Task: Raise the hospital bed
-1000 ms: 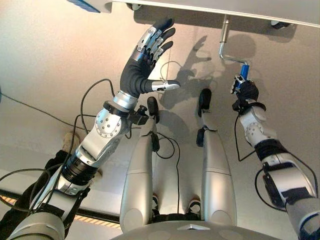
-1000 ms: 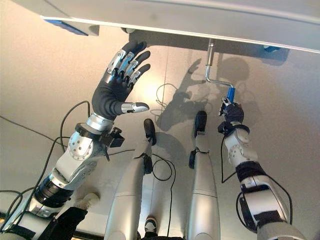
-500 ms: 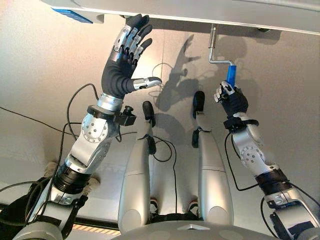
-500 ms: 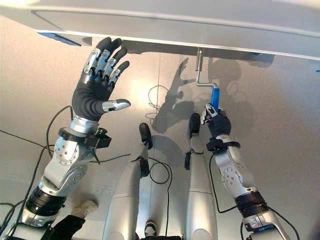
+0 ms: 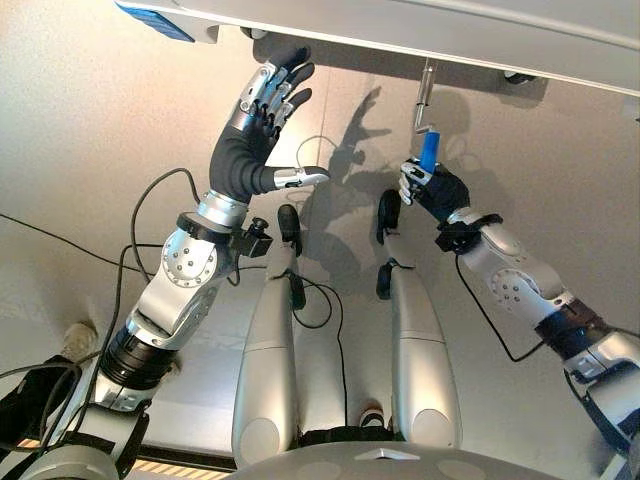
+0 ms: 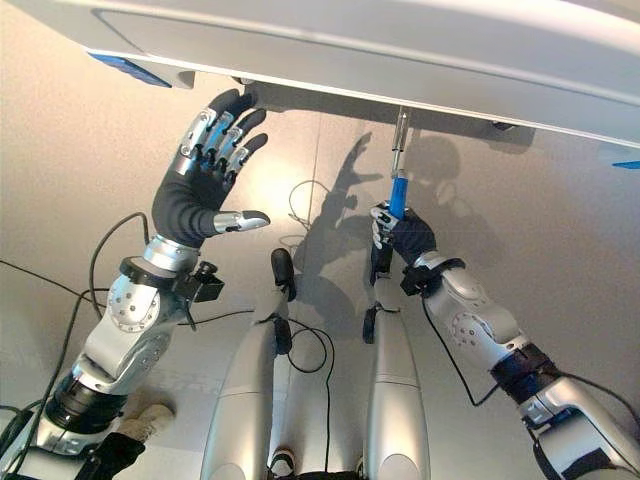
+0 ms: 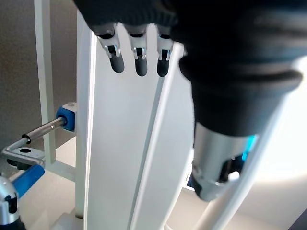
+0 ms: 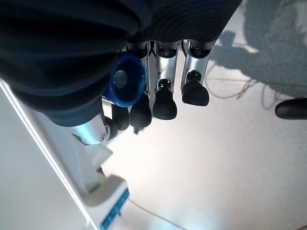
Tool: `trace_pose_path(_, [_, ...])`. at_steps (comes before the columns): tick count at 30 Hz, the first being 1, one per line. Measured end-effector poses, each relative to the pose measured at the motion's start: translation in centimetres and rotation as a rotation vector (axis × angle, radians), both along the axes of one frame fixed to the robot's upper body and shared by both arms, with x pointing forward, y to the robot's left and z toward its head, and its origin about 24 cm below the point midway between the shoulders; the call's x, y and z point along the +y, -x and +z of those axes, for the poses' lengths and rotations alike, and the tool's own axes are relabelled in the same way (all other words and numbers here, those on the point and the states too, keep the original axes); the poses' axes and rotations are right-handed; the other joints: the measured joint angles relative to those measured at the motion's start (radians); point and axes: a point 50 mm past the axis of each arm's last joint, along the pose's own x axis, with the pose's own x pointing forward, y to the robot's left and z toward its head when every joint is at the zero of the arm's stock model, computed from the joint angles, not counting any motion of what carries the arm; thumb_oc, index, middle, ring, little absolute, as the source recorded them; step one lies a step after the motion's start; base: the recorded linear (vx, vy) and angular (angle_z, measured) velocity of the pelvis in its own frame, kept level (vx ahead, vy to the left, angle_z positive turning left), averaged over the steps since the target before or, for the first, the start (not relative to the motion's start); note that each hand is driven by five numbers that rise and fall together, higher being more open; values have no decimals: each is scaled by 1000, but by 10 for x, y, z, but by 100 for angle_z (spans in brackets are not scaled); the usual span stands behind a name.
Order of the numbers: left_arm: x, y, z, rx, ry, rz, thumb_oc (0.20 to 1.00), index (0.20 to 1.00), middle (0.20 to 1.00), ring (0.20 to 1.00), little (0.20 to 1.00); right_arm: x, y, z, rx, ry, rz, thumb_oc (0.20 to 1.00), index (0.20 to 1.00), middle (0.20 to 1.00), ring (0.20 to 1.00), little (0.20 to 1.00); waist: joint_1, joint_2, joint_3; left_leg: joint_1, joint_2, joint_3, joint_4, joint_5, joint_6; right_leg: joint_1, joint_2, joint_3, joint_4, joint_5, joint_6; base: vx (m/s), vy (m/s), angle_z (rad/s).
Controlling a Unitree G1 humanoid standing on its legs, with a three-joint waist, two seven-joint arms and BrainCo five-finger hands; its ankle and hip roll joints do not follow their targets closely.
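The white hospital bed frame (image 5: 470, 35) runs along the top of the eye views. A metal crank shaft (image 5: 426, 85) hangs from it and ends in a blue handle (image 5: 428, 150). My right hand (image 5: 432, 190) is shut on that handle, which now stands almost straight below the shaft. In the right wrist view the handle's round blue end (image 8: 127, 85) shows between my curled fingers (image 8: 163, 103). My left hand (image 5: 255, 130) is open, fingers spread, with the tips up at the bed's lower edge. The left wrist view shows its straight fingers (image 7: 136, 62) before a white bed panel (image 7: 124, 143), with the crank (image 7: 41, 132) off to one side.
A blue label (image 5: 155, 8) marks the bed's left corner, and a dark caster (image 5: 518, 77) sits under the frame to the right. A person's light shoe (image 6: 150, 418) rests on the grey floor at lower left.
My right hand has swung the blue handle leftward and closer to the bed, from out at the right to under the shaft. The left hand stays raised and open; the camera has shifted.
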Motion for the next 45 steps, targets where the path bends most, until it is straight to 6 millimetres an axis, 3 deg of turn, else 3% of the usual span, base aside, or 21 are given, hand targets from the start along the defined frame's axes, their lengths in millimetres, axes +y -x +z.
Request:
trace_pose_path(2, [-3, 0, -2, 11, -2, -13, 1000, 1000, 1000, 1000, 1000, 14, -10, 3, 3, -15, 13, 200, 200, 200, 200, 200, 0, 0, 0, 0, 2, -9, 1, 2, -3, 5, 3, -12, 0, -1, -4, 23, 34, 7])
trace_pose_path(10, [-5, -1, -3, 19, 27, -16, 1000, 1000, 1000, 1000, 1000, 31, -32, 7, 12, -50, -31, 200, 200, 200, 200, 200, 42, 1, -1, -4, 9, -22, -2, 8, -13, 4, 10, -22, -2, 2, -14, 25, 43, 1])
trace_pose_path(15, [-9, -2, -4, 48, 65, -45, 1000, 1000, 1000, 1000, 1000, 54, -59, 13, 34, -39, -105, 200, 200, 200, 200, 200, 53, 3, -1, -6, 14, -24, -5, 13, -19, 2, 14, -28, -2, 1, -22, 19, 36, 0])
trace_pose_path(20, [-15, -2, -5, 56, 79, -73, 1000, 1000, 1000, 1000, 1000, 55, -74, 10, 68, 11, -199, 200, 200, 200, 200, 200, 86, 9, -2, -7, 14, -26, -5, 13, -20, -1, 15, -28, -1, 0, -23, 9, 19, 0])
trace_pose_path(28, [-26, -1, -2, 45, 77, -114, 1000, 1000, 1000, 1000, 1000, 29, -93, 17, 111, 115, -392, 200, 200, 200, 200, 200, 133, 27, -4, -57, 8, -35, 6, 17, -18, -48, 9, -30, 19, -7, -21, 9, 14, 5])
trace_pose_path(35, [-38, 0, 2, 29, 53, -162, 1000, 1000, 1000, 1000, 1000, -21, -93, 11, 169, 147, -550, 200, 200, 200, 200, 200, 160, 51, -4, -88, -7, -31, 8, 19, -15, -103, -9, -23, 67, -30, -17, 1, 2, 3])
trace_pose_path(45, [-47, 0, 12, -14, 32, -198, 1000, 1000, 1000, 1000, 1000, -40, -91, 10, 187, 63, -591, 200, 200, 200, 200, 200, 164, 66, -4, -124, -15, -12, 22, 17, -11, -161, -14, 10, 103, -36, -14, -4, -4, -1])
